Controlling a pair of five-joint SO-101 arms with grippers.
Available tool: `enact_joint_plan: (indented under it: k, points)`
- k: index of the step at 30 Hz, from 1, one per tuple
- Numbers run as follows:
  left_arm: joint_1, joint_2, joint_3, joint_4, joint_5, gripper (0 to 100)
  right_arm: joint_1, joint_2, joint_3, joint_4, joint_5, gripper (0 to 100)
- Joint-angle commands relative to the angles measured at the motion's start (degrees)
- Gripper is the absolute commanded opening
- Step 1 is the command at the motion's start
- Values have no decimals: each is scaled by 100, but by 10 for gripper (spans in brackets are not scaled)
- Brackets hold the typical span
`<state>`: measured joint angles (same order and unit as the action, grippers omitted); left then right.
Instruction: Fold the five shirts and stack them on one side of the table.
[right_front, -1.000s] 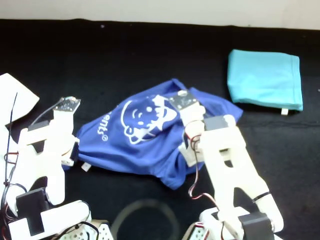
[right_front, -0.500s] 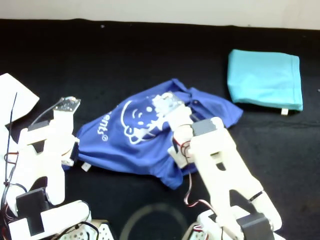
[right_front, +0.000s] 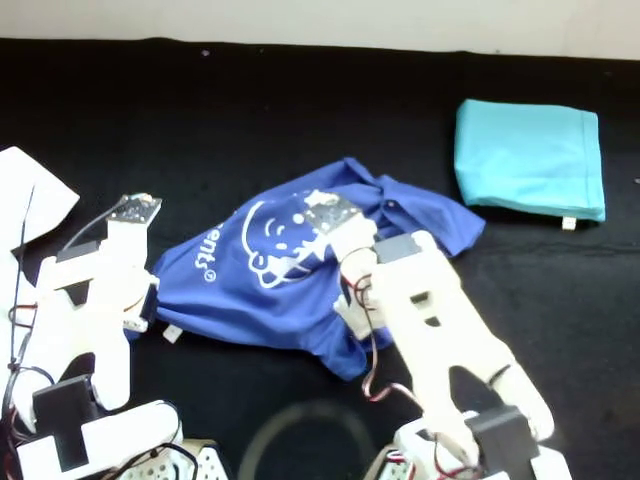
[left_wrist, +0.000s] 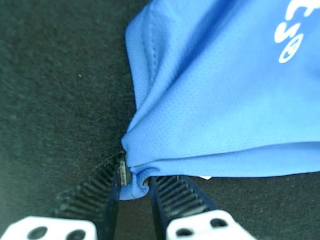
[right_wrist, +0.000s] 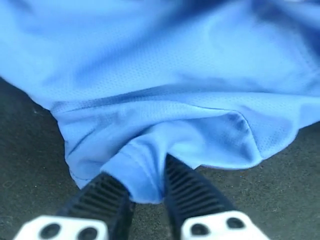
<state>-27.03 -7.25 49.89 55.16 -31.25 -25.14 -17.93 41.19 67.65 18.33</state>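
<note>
A dark blue shirt (right_front: 270, 285) with a white print lies crumpled on the black table (right_front: 250, 120) in the high view. My left gripper (left_wrist: 134, 186) is shut on a bunched corner of the blue shirt (left_wrist: 225, 100), at the shirt's left end in the high view. My right gripper (right_wrist: 146, 192) is shut on a fold of the blue shirt (right_wrist: 165, 95), near the shirt's near-right edge. In the high view the right arm (right_front: 430, 320) leans over the shirt. A folded turquoise shirt (right_front: 528, 158) lies flat at the table's far right.
A white sheet-like thing (right_front: 28, 195) sticks in at the left edge beside the left arm (right_front: 90, 300). Bare black table (right_front: 560, 330) stretches along the back and at the near right. A pale wall strip (right_front: 320, 20) runs behind the table.
The right arm has swung leftward over the blue shirt, and its gripper has closed on a fold. The left arm has kept still.
</note>
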Motion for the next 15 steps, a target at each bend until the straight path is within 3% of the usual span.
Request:
enact_joint_plan:
  k: [1,6,15]
  points:
    - [57,48,22,-62,26,9,303,-725,-321,198,-141,6]
    - [84,4,-312,255,35,9,1218,-1903,-664,409,-132,6]
    - [822,4,-3178,3596,35,9,2431,-2290,-1174,242,-149,6]
